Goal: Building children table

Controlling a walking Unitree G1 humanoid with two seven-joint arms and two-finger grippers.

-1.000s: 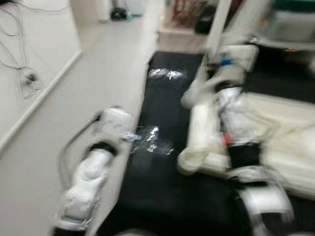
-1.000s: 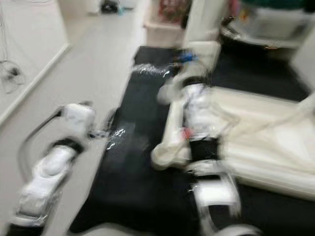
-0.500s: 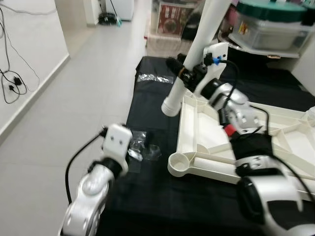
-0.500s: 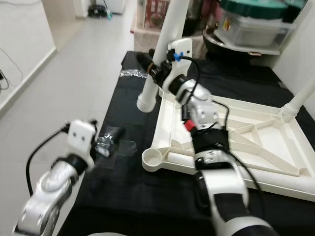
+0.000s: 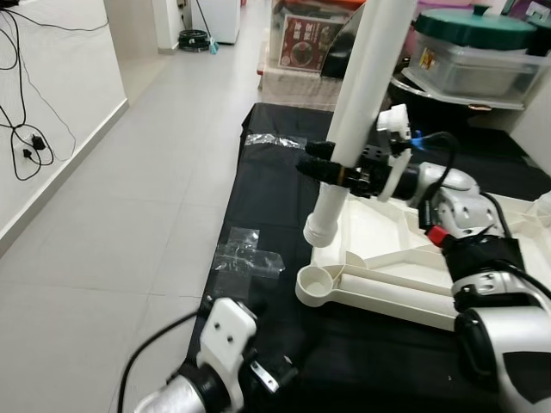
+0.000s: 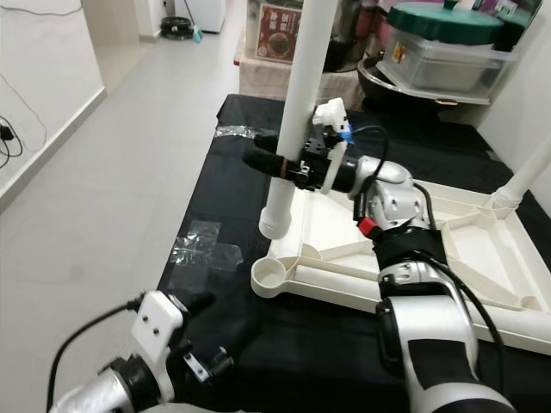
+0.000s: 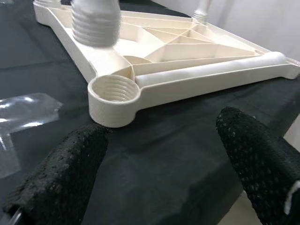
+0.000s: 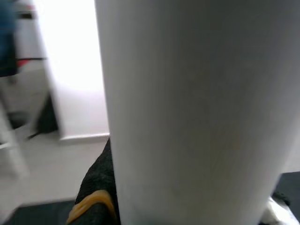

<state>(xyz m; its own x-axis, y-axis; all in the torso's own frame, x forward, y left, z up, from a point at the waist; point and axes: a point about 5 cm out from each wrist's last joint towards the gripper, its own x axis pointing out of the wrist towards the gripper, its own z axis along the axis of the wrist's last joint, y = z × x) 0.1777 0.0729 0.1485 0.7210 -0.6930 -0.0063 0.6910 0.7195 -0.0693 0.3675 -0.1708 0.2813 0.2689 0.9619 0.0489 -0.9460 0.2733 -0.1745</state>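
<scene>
Right gripper (image 6: 280, 163) clamps a white table leg (image 6: 297, 112), upright, threaded end down above the upturned tabletop (image 6: 448, 249); left gripper (image 7: 161, 154) gapes empty near its corner socket (image 7: 114, 89).

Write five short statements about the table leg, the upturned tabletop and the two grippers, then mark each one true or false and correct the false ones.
1. The right gripper is shut on the white table leg. True.
2. The leg's threaded end is already seated in the corner socket. False: it hangs above the upturned tabletop, short of the socket.
3. The tabletop lies on a black mat. True.
4. The left gripper is shut on a screw. False: its fingers are spread open and hold nothing, low over the mat near the socket.
5. Another leg already stands at the tabletop's far right corner. True.
</scene>
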